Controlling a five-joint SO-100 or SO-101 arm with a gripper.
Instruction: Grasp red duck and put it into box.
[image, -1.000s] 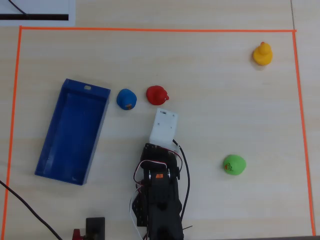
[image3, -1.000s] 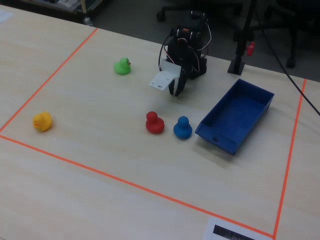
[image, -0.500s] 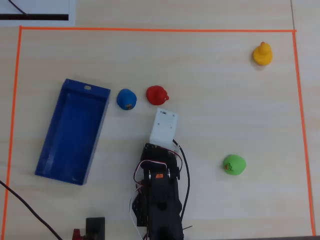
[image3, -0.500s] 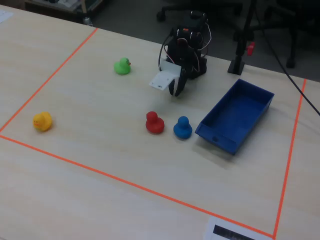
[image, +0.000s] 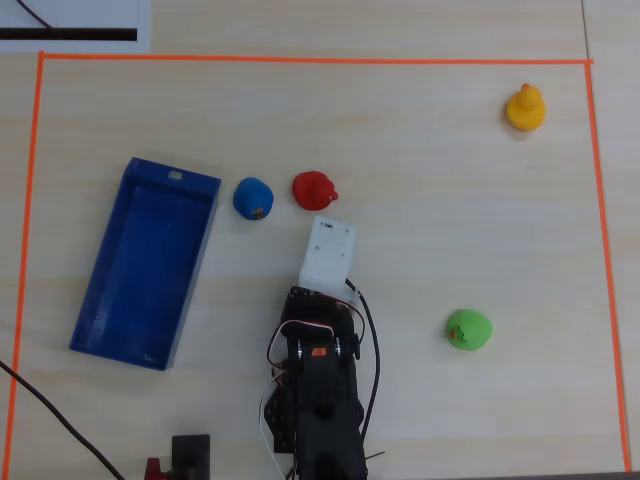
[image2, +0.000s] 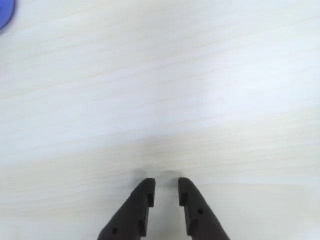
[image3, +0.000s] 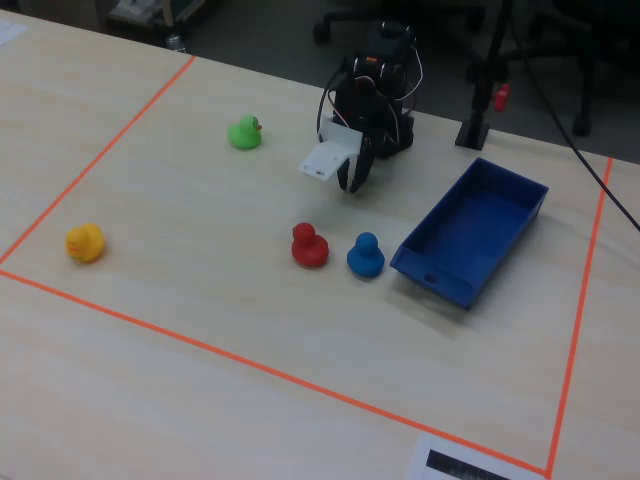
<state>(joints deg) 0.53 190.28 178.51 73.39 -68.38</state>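
The red duck (image: 314, 189) stands on the table near the middle, also in the fixed view (image3: 309, 245). The dark blue box (image: 140, 260) lies empty at the left in the overhead view, at the right in the fixed view (image3: 470, 230). My gripper (image2: 166, 186) is empty, its jaws a narrow gap apart over bare table. In the fixed view the gripper (image3: 351, 183) hangs low a short way behind the red duck. In the overhead view the white wrist housing (image: 328, 250) hides it, just below the red duck. The red duck is out of the wrist view.
A blue duck (image: 253, 198) stands between the red duck and the box. A green duck (image: 468, 329) is at the lower right, a yellow-orange duck (image: 525, 108) at the top right. Orange tape (image: 300, 59) frames the work area. A blue scrap (image2: 4, 15) shows in the wrist view corner.
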